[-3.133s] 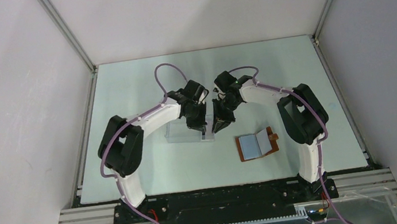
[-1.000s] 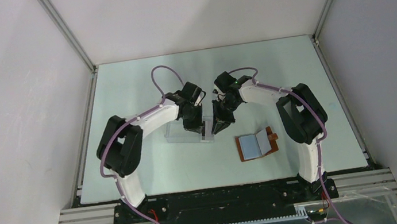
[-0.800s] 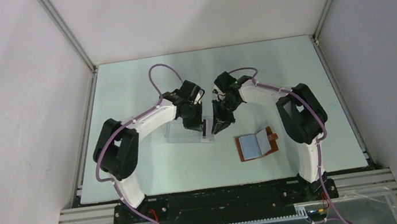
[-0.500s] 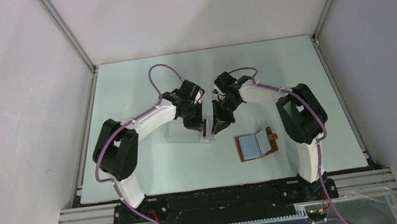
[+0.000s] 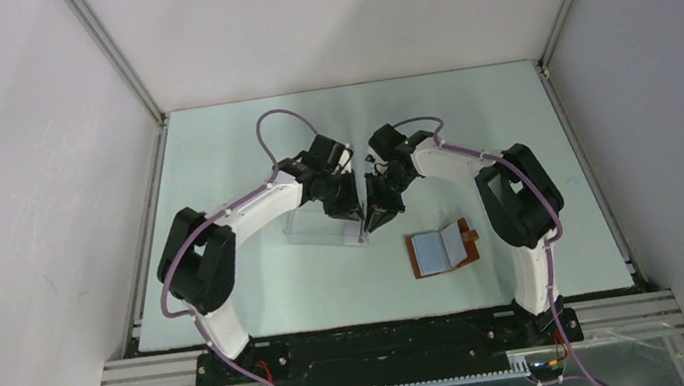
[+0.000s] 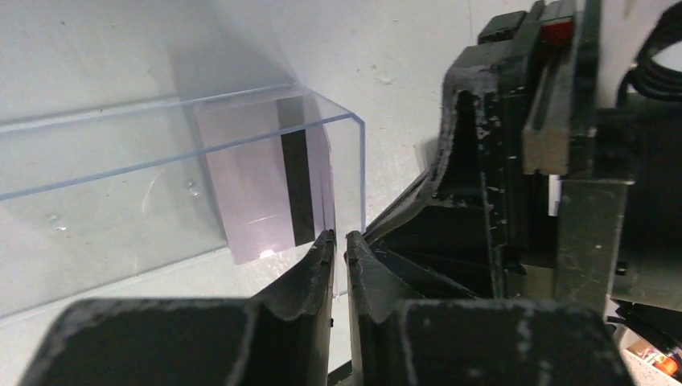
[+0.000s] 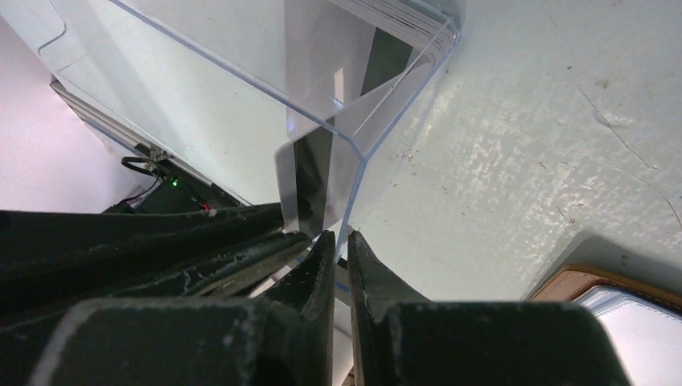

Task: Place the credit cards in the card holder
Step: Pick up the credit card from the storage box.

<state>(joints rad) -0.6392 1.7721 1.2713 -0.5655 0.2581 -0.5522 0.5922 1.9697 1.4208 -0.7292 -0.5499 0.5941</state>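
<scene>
left tool [image 6: 338, 239] open just a slit, right tool [image 7: 338, 239] near-shut (grip unclear). Watch the card [image 6: 249, 185]: if it catches the clear box [image 6: 96, 217] wall, you could lose it.

Two credit cards are visible, one of them upright at the left gripper's fingertips: each is a thin, pale lilac rectangle with a dark stripe along its length. The other is inside a clear box [image 6: 161, 157], at the end of the box that is nearer to the card holder [image 5: 442, 249]. I cannot tell whether it lies flat or leans, or whether more cards are behind it. The card holder is a small tan-brown leather wallet. It lies open and flat on the desk [image 5: 242, 146], apart from the box, showing pale blue-grey inner pockets, and its snap tab [image 5: 470, 233] points to the right.
</scene>
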